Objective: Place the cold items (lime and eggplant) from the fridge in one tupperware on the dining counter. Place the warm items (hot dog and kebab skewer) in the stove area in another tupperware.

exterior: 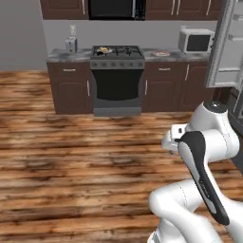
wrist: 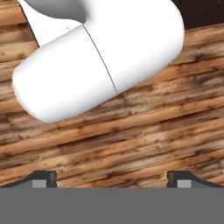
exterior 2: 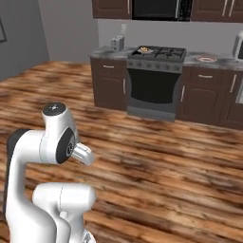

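a: where is the gripper [wrist: 112,177] standing?
b: in the hand view its two dark fingertips [wrist: 43,178] are sitting wide apart at the bottom, jaws released, nothing between them. it is pointing down at the wooden floor [wrist: 144,135].

a: and the arm?
b: the arm [exterior: 204,142] is folding up over the base, well short of the cabinets, with bare wooden floor lying between it and them.

a: what is lying on the far side?
b: a stove [exterior: 117,78] is standing against the far wall, between dark brown cabinets [exterior: 69,88]. a pan [exterior: 103,49] with something yellowish in it is sitting on the far left burner; i cannot tell what the food is. a plate [exterior: 161,53] with something reddish on it is resting on the counter [exterior: 163,56] just right of the stove; too small to name.

a: other things on that counter?
b: a toaster [exterior: 70,44] is standing at the left end, a white microwave [exterior: 195,40] at the right end. a black microwave [exterior: 116,8] is hanging above the stove.

a: the fridge?
b: an open fridge door [exterior: 227,45] is showing at the right edge of the left base view. its inside is not showing, so i cannot tell where the lime and the eggplant are lying.
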